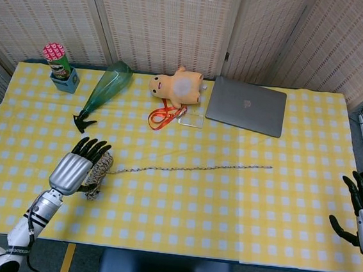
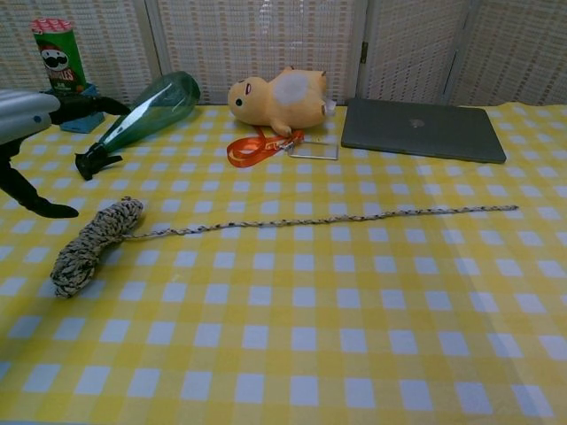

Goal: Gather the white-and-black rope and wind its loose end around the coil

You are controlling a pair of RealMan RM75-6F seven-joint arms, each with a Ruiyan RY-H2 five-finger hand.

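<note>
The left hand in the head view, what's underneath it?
Under the left hand lies part of the white-and-black rope coil on the yellow checked tablecloth. The hand covers the coil's left side; the chest view shows it above, not gripping.

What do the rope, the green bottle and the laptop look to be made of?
Rope: braided white-and-black cord, probably synthetic fibre, with a matte speckled weave. Green bottle: translucent glass or plastic, glossy with highlights; which one is unclear. Laptop: grey metal-looking shell, likely aluminium, with a smooth satin finish.

Across the top of the yellow checked tablecloth (image 1: 278, 203) lie a Pringles can (image 1: 56, 59), green bottle (image 1: 107, 87), plush toy (image 1: 176, 86), orange lanyard (image 1: 164, 116) and grey laptop (image 1: 247, 105).
</note>
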